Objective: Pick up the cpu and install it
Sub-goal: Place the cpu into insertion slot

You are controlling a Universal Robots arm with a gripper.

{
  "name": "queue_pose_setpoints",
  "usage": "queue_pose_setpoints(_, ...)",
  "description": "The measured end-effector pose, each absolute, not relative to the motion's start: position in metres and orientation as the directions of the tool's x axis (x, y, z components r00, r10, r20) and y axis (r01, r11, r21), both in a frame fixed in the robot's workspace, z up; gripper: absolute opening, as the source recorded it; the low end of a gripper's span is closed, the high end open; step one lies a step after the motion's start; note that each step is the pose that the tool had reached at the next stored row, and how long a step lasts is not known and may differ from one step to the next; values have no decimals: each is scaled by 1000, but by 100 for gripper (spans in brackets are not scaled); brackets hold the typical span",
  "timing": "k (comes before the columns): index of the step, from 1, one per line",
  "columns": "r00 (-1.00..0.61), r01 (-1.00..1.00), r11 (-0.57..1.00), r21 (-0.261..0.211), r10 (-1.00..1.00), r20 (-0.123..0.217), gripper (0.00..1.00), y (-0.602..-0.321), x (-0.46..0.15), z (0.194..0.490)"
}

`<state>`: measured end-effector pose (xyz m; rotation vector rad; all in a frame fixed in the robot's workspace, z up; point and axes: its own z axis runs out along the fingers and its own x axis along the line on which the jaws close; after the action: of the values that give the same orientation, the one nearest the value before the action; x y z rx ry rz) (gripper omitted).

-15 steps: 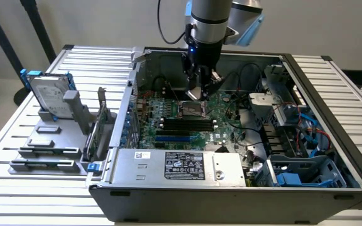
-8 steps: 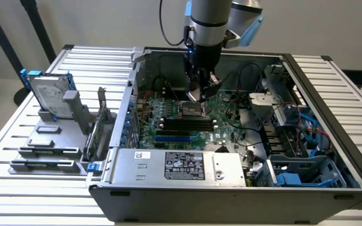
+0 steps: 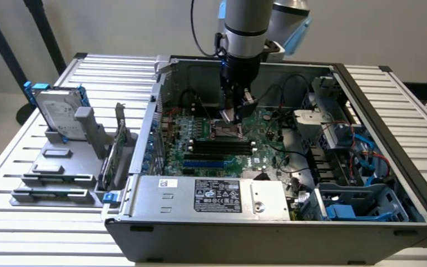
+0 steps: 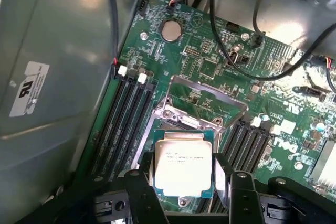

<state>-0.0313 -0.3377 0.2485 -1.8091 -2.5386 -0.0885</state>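
The pincer pinches the cpu by two opposite edges. The chip is flat, lid upward, near-square, askew over the open socket.

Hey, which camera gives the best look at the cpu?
The wrist view: the cpu sits square-on between the end effector's fingers, label visible. The exterior view gives at most a pale glimpse of it at the arm's tip.

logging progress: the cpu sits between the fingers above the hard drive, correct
No. The cpu sits between the fingers above the motherboard's cpu socket, not the hard drive; the wrist view shows it.
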Motion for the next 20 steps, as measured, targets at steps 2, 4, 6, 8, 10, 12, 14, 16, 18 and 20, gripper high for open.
queue_pose_setpoints(2,-295,956,293,30,954,53,54,-338,-31,247)
queue_pose_setpoints(4,-264,964,263,26,963,54,54,-338,-31,246)
queue_pose_setpoints(6,-233,972,233,22,971,55,54,-338,-31,245)
queue_pose_setpoints(8,-204,979,203,18,977,56,54,-338,-31,244)
queue_pose_setpoints(10,-174,985,174,13,983,57,54,-338,-31,243)
queue_pose_setpoints(12,-144,990,143,9,988,57,54,-338,-31,243)
queue_pose_setpoints(14,-114,994,113,5,992,58,54,-338,-31,242)
queue_pose_setpoints(16,-83,997,83,1,995,58,54,-338,-31,241)
queue_pose_setpoints(18,-52,999,52,-4,997,59,54,-338,-31,239)
queue_pose_setpoints(20,-21,1000,21,-9,998,58,54,-338,-31,238)
